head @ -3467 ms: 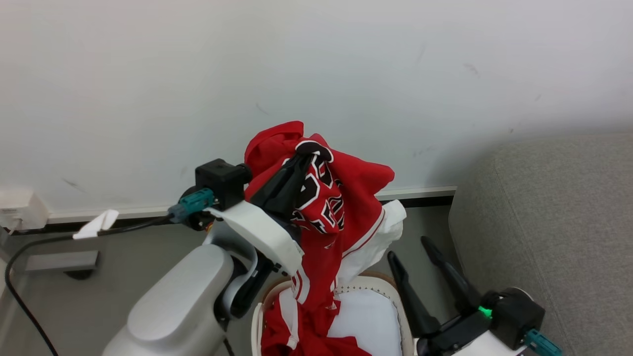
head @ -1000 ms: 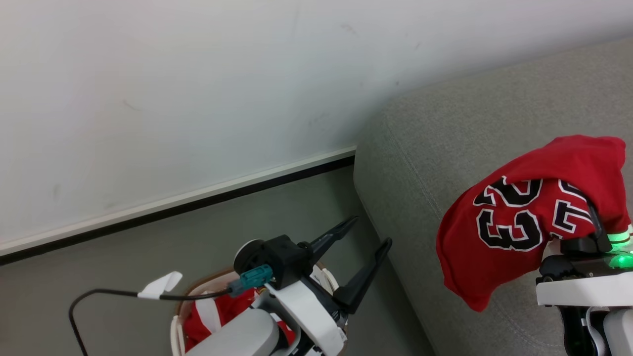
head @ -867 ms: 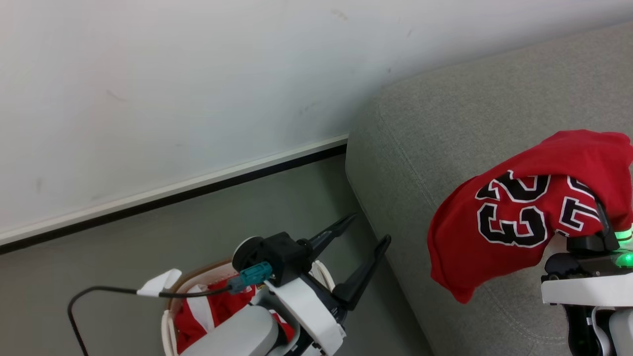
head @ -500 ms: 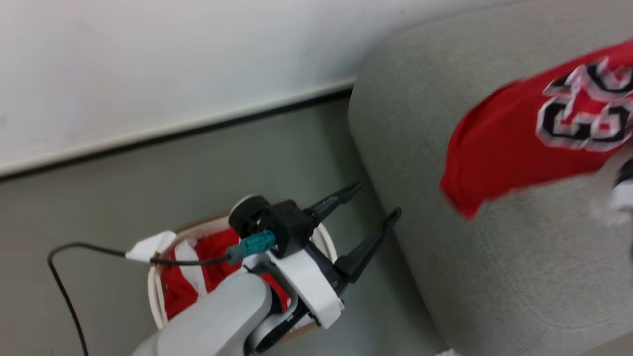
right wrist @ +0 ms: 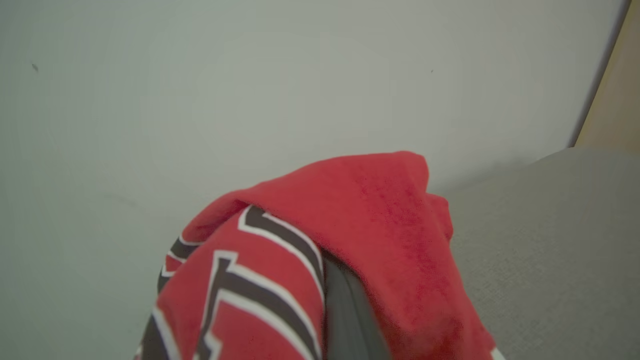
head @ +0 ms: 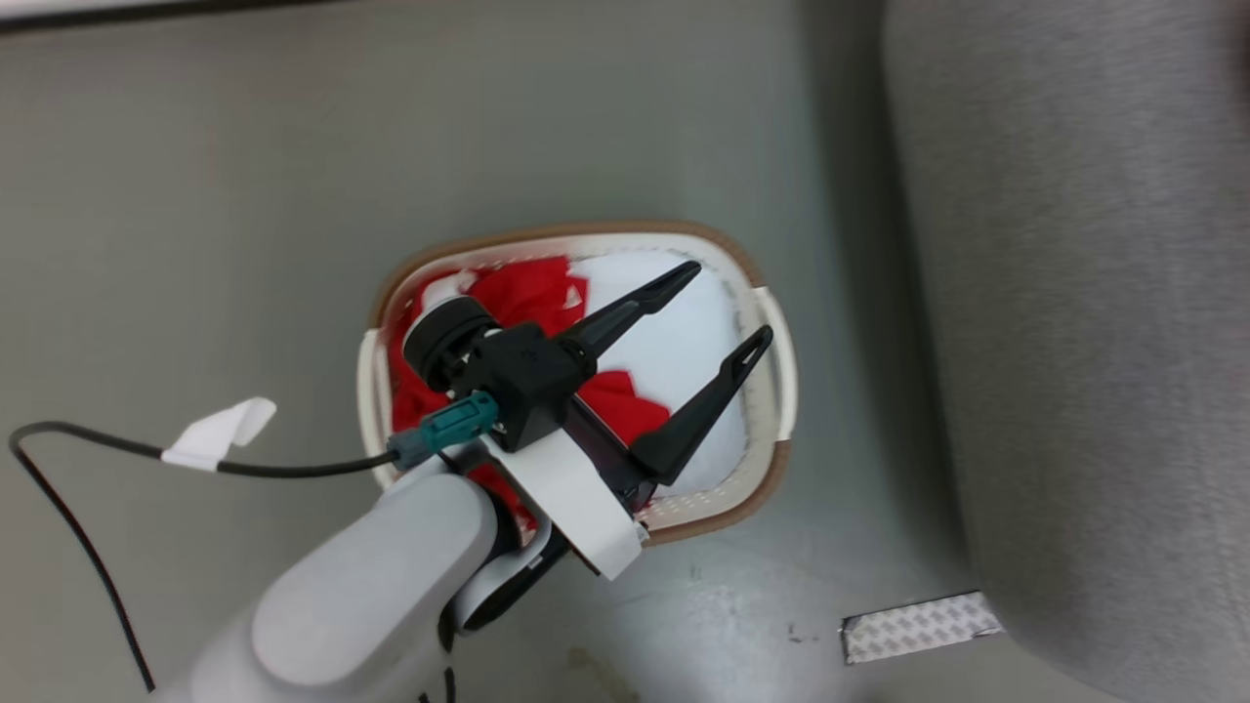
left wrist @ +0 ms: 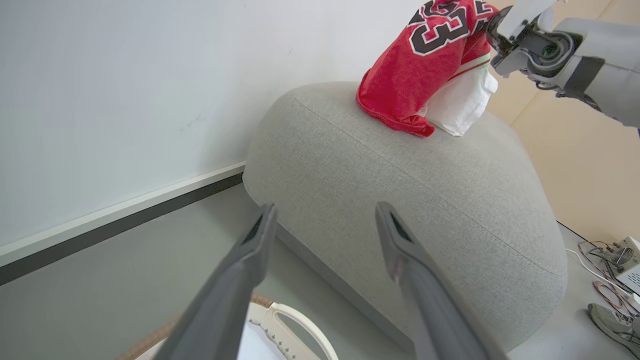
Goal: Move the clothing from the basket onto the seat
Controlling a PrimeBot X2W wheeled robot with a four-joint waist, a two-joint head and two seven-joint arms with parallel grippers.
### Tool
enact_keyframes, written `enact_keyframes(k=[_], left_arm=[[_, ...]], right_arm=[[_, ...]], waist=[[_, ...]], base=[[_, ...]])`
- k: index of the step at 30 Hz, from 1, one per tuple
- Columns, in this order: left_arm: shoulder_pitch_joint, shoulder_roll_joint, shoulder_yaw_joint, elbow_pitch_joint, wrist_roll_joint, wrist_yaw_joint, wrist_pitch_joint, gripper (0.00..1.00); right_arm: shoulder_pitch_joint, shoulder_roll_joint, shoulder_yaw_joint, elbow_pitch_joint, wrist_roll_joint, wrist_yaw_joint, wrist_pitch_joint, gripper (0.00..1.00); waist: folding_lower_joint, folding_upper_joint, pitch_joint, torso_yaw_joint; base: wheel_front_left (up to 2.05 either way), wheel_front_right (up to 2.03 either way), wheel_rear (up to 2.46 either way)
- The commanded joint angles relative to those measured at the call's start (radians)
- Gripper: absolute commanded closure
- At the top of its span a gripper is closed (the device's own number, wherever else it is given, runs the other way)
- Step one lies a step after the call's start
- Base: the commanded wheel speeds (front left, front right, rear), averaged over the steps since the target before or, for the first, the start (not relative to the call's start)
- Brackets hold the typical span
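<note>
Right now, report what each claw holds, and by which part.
Left claw: open over the basket, nothing held. Right claw: the number 23 jersey, bunched fabric beside the number; exact spot hidden.

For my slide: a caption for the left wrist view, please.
Open left gripper above the basket; right gripper holds the red jersey on the sofa.

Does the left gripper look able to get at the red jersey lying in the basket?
Probably yes: the left gripper, open, hangs above the basket with nothing over the red jersey, though it must tip down first.
</note>
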Motion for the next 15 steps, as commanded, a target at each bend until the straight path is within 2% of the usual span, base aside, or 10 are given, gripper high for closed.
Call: enact_keyframes(k=[1,3,4,5,6,7,10,15], left_arm=[[-0.013,0.0,0.007,0.002,0.009,0.0,-0.01,0.0],[-0.014,-0.005,0.009,0.011,0.004,0.002,-0.018,0.0],[-0.016,-0.008,0.008,0.017,0.002,0.003,-0.02,0.0],[-0.015,-0.012,0.008,0.023,0.001,0.002,-0.025,0.0],[-0.013,-0.014,0.007,0.029,-0.002,0.003,-0.03,0.0],[-0.01,-0.015,0.007,0.034,-0.004,0.004,-0.031,0.0],[0.002,-0.017,0.008,0.056,-0.013,0.005,-0.036,0.0],[0.027,-0.025,0.004,0.088,-0.024,0.006,-0.051,0.0]], right_arm=[[-0.012,-0.009,0.022,0.047,-0.04,-0.002,0.025,1.0],[-0.021,-0.02,0.057,0.126,-0.08,-0.002,0.081,1.0],[-0.031,-0.035,0.064,0.158,-0.095,-0.002,0.101,0.93],[-0.034,-0.037,0.082,0.189,-0.102,-0.002,0.129,0.6],[-0.037,-0.029,0.105,0.21,-0.107,-0.002,0.147,0.03],[-0.04,-0.027,0.126,0.223,-0.108,-0.002,0.167,0.0],[-0.019,-0.034,0.226,0.26,-0.122,-0.002,0.254,0.0],[0.021,-0.061,0.34,0.263,-0.095,-0.002,0.325,0.0]], waist=[[-0.0003,0.0,0.063,0.067],[-0.0003,0.0,0.064,0.071],[-0.0003,0.0,0.062,0.073],[-0.0003,0.0,0.057,0.073],[-0.0003,0.0,0.051,0.072],[-0.0003,0.0,0.045,0.069],[-0.0003,0.0,0.018,0.055],[-0.0003,0.0,-0.06,0.031]], base=[[0.0,0.0,0.0],[0.0,0.0,0.0],[0.0,0.0,0.0],[0.0,0.0,0.0],[0.0,0.0,0.0],[0.0,0.0,0.0],[0.0,0.0,0.0],[0.0,0.0,0.0]])
